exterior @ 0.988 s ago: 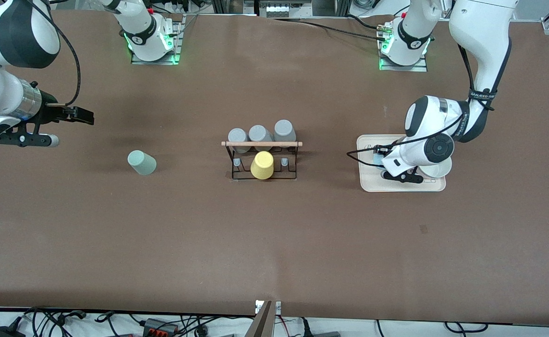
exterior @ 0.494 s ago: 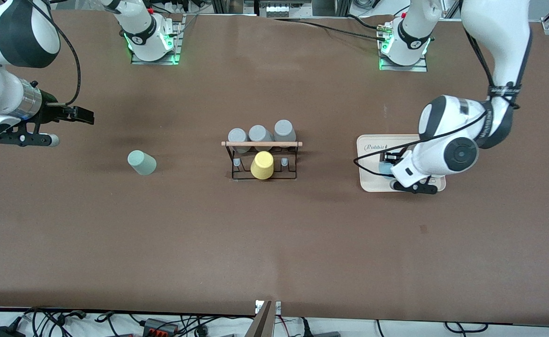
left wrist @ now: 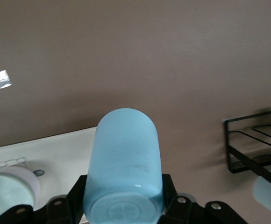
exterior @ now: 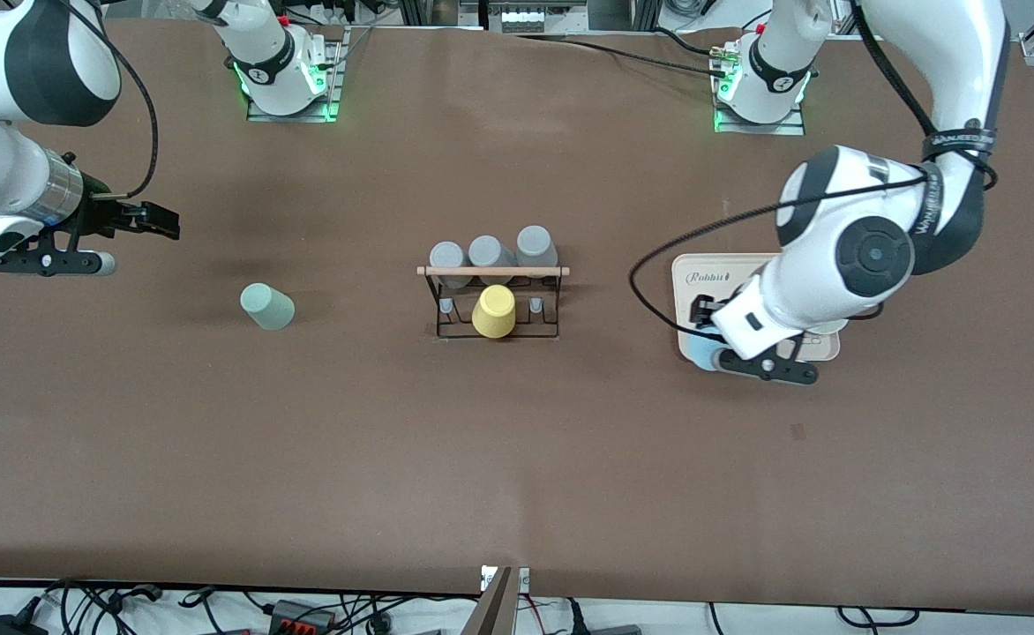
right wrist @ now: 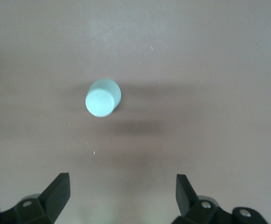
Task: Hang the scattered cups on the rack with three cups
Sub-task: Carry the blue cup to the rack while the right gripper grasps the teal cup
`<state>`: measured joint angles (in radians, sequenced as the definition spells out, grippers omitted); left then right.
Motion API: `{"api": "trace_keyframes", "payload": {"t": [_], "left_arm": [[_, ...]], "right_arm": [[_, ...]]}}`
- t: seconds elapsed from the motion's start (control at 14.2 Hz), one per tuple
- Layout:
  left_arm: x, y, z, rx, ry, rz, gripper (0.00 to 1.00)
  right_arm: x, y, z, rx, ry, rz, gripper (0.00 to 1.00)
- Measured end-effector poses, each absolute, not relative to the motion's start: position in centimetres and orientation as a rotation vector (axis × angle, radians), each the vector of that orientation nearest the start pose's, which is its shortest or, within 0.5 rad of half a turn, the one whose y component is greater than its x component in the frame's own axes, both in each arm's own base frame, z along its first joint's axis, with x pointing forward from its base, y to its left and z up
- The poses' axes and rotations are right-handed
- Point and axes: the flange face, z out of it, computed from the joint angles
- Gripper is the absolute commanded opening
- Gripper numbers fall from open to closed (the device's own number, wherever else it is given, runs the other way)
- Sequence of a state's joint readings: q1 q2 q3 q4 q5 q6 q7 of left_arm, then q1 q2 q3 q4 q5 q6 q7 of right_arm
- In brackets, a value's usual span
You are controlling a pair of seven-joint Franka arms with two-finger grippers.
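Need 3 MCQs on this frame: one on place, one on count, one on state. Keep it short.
1. Where is the sage-green cup?
A. on the cream tray
B. on the table toward the right arm's end
C. on the rack

2. How many grey cups sit on the rack?
A. one
B. two
C. three

3. What is the left claw doing?
A. shut on the light blue cup
B. open over the rack
C. shut on the yellow cup

Answers:
1 B: it stands alone on the bare table, with the open right claw hanging near it.
2 C: three grey cups line up along the wooden rod, with the yellow cup in front.
3 A: the left wrist view shows the fingers clamping the blue cup, at the cream tray's edge.
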<state>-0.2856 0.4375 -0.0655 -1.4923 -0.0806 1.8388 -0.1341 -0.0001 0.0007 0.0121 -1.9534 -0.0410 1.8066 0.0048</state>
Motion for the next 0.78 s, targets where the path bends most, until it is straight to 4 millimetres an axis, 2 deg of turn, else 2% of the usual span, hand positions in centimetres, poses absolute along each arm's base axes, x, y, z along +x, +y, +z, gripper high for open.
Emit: {"api": "trace_keyframes", "payload": {"t": [0.21, 0.42, 0.56, 0.78], "left_arm": [[62.9, -28.3, 42.3, -3.253, 0.377, 0.176, 0.32], [62.9, -31.7, 42.4, -3.316, 0.421, 0.186, 0.32], [62.1, -35.2, 42.0, -3.313, 0.494, 0.183, 0.32], [60.4, -39.6, 40.9, -3.298, 0.547, 0.208, 0.32]], "right_arm": [[54.2, 1.1, 43.3, -3.176, -0.077, 0.132, 1.00], [53.7, 2.0, 37.9, -3.173, -0.110, 0.035, 1.00], [53.5, 2.2, 34.7, -3.170, -0.121, 0.021, 1.00], [53.9, 3.0, 32.4, -3.167, -0.146, 0.020, 1.00]]}}
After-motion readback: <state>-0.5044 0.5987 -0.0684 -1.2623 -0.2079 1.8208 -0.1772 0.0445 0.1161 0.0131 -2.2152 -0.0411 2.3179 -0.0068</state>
